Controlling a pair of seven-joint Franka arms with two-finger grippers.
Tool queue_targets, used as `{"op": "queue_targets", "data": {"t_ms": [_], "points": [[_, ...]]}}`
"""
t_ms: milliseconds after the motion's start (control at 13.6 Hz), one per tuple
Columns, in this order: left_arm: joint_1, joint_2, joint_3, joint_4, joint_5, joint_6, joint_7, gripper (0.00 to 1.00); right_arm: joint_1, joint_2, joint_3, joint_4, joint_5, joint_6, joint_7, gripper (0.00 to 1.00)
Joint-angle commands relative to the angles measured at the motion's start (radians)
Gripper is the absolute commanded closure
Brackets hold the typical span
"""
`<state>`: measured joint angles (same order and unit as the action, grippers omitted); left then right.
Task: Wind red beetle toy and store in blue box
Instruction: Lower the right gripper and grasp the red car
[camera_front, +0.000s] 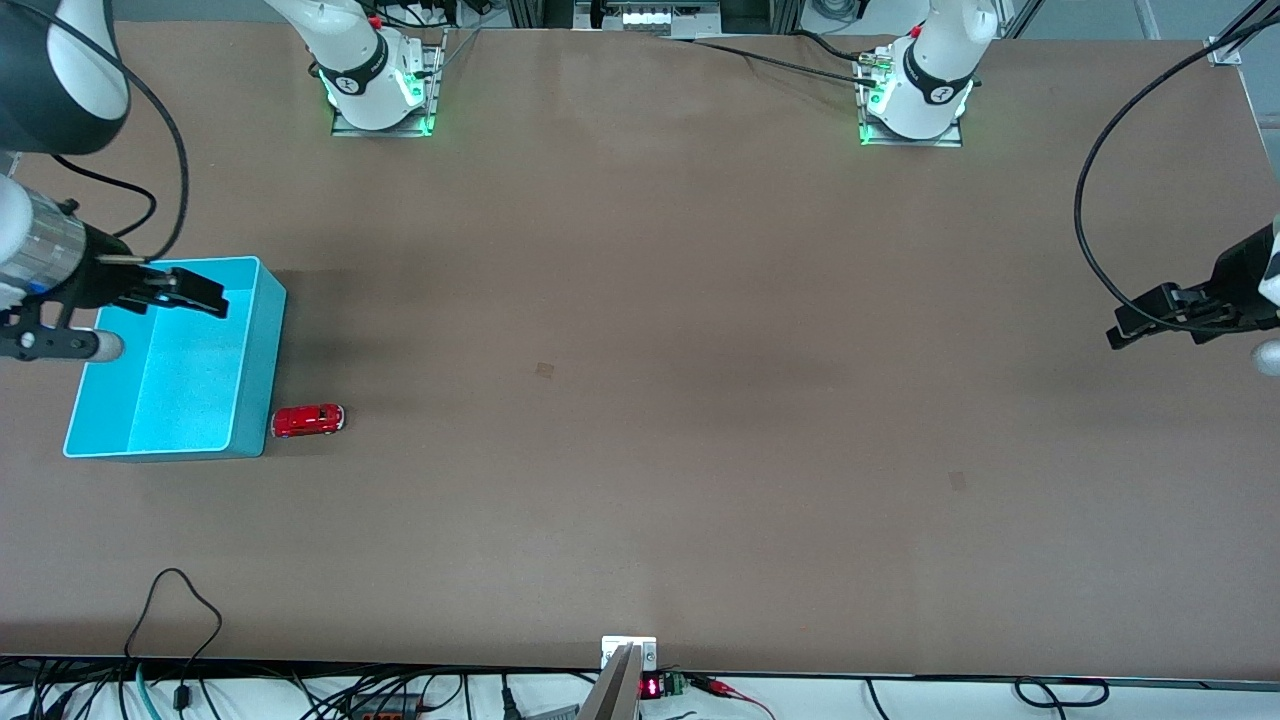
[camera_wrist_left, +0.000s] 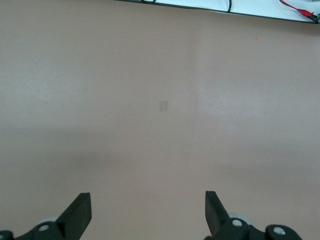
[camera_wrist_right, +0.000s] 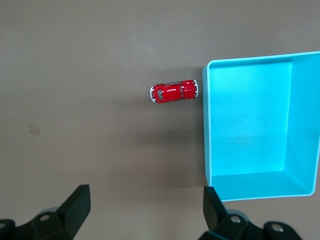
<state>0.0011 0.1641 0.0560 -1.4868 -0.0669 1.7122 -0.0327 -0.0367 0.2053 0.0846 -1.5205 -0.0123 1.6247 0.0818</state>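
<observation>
The red beetle toy (camera_front: 308, 420) stands on the table close beside the blue box (camera_front: 255, 370), at the box's corner nearer the front camera. The box is empty. My right gripper (camera_front: 220, 300) is open and empty, up in the air over the box's rim that lies farther from the camera. In the right wrist view the toy (camera_wrist_right: 174, 91) lies next to the box's wall (camera_wrist_right: 206, 125), well ahead of the open right gripper (camera_wrist_right: 145, 205). My left gripper (camera_front: 1118, 335) waits open and empty over bare table at the left arm's end, and the left wrist view (camera_wrist_left: 148, 207) shows the same.
Both arm bases (camera_front: 380, 90) (camera_front: 915, 100) stand along the table's edge farthest from the camera. Cables and a small device with a red display (camera_front: 652, 687) lie along the nearest edge. A black cable (camera_front: 1090, 200) loops above the left gripper.
</observation>
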Motion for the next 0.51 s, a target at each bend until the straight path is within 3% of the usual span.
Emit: {"op": "queue_targets", "data": {"t_ms": [0, 294, 440], "points": [[-0.019, -0.034, 0.019, -0.009, -0.022, -0.052, -0.009, 0.0, 0.035, 0.009, -0.003, 0.011, 0.014, -0.022, -0.005, 0.0], [-0.001, -0.104, 0.021, -0.081, -0.021, -0.06, 0.004, 0.0, 0.044, 0.063, -0.003, -0.026, 0.008, 0.0, -0.062, 0.0], [-0.001, -0.141, 0.021, -0.15, -0.017, -0.028, 0.005, 0.0, 0.046, 0.056, -0.002, -0.125, 0.003, 0.129, -0.121, 0.0]]}}
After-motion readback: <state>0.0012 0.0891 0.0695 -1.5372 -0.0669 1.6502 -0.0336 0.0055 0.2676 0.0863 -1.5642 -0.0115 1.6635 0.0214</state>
